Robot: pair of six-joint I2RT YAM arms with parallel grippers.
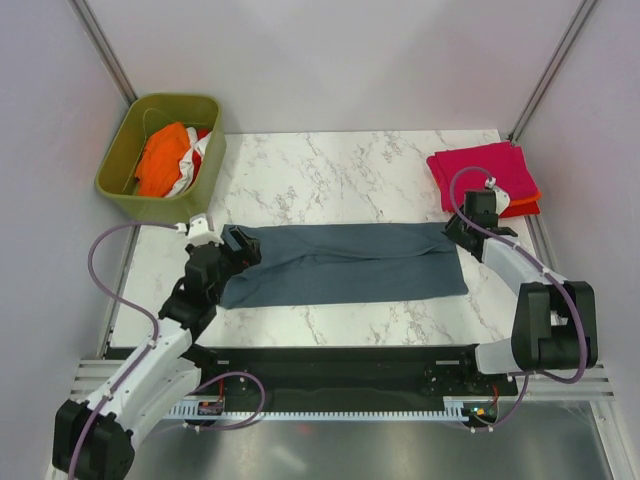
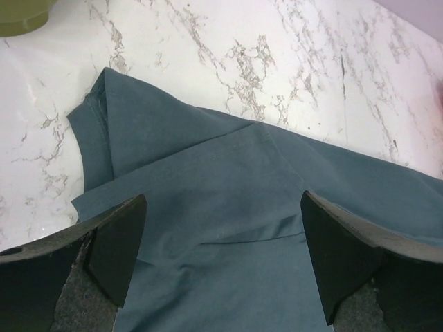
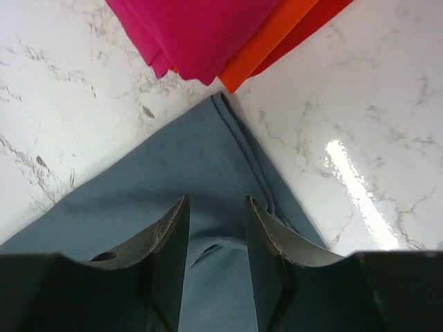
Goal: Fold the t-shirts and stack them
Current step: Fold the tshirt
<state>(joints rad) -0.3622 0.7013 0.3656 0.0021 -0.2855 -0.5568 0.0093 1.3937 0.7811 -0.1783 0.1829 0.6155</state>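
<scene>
- Slate blue-grey t-shirt (image 1: 345, 264): folded into a long band, lay flat across the middle of the table (image 1: 340, 170), running left to right.
- Magenta-pink t-shirt (image 1: 483, 168): folded, lay on an orange-red t-shirt (image 1: 525, 205) at the far right corner.
- Olive-green bin (image 1: 115, 175): stood at the far left corner and held an orange t-shirt (image 1: 163, 160) and a white/red one (image 1: 200, 148).
- Left arm (image 1: 150, 360): jaws wide apart above the band's left end.
- Right arm (image 1: 520, 270): jaws narrowly apart over the band's right end, no cloth pinched.
</scene>
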